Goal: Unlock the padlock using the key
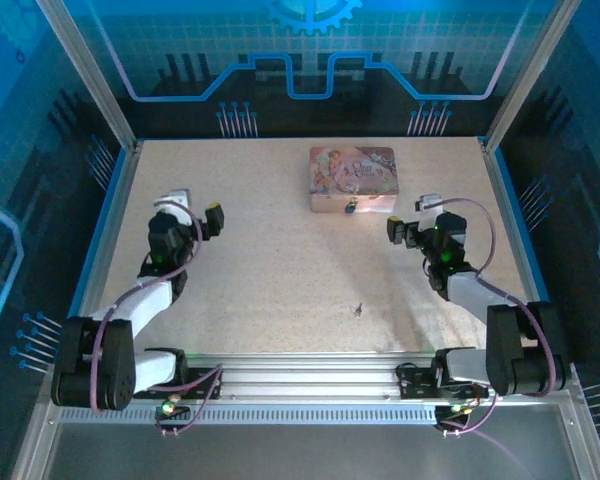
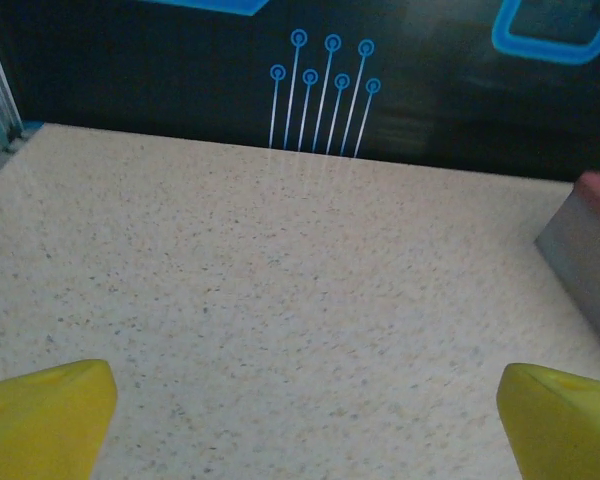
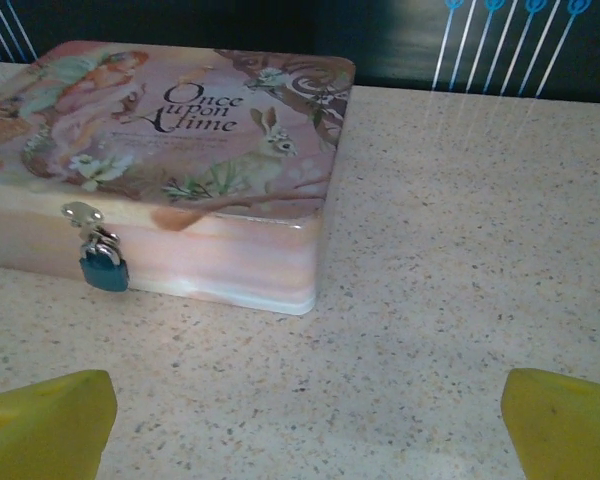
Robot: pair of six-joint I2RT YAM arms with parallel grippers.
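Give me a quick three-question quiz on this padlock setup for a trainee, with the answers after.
1. True or false: the padlock hangs at the front of the tin.
2. Where does the key lie? A on the tin lid; B on the bare table, apart from the tin; C against the far wall.
3. Fill in: the left gripper and the right gripper both stand ____.
Key: 1 true; 2 B; 3 open.

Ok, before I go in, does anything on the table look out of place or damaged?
Nothing damaged or spilled. The key lies loose on the table, well apart from the tin, toward the near edge. The padlock hangs on the tin's front hasp. The left gripper and right gripper are open, empty.
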